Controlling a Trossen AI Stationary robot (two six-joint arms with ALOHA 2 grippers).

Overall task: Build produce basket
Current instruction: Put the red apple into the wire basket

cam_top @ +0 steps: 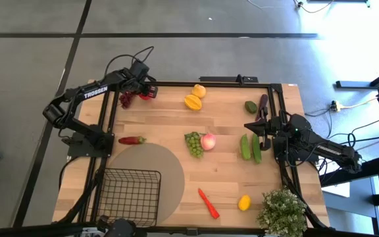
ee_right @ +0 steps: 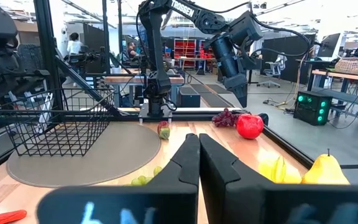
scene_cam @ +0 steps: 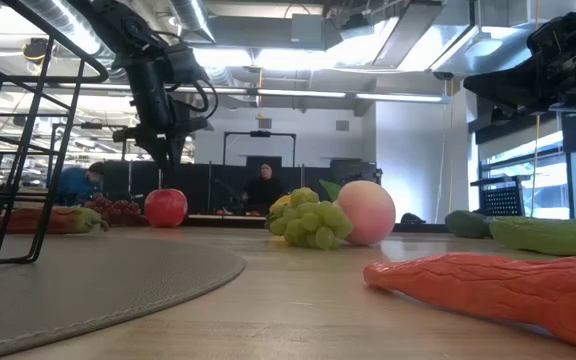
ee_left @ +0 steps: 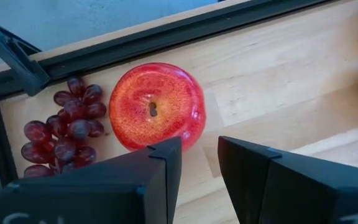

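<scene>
Left gripper (ee_left: 197, 168) poised above red apple (ee_left: 156, 106) at the desk's far left corner, about eleven o'clock

Jaws part-open and empty, hanging over the apple's near edge; the fruit sits just off the fingertips, purple grapes (ee_left: 64, 127) close by its left side; being round, it offers no long axis to match; basket (cam_top: 131, 195) waits empty at seven o'clock on the round mat (cam_top: 153, 171); right gripper (cam_top: 260, 127), closed on nothing, idles at three o'clock beside the cucumbers (cam_top: 251, 147), much farther from the apple.

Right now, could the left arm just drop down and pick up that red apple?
No, the jaws must first open wider. The left gripper hangs just above the apple with its fingers apart, and nothing lies between them. The purple grapes crowd one side, though, so a finger might nudge them.
</scene>
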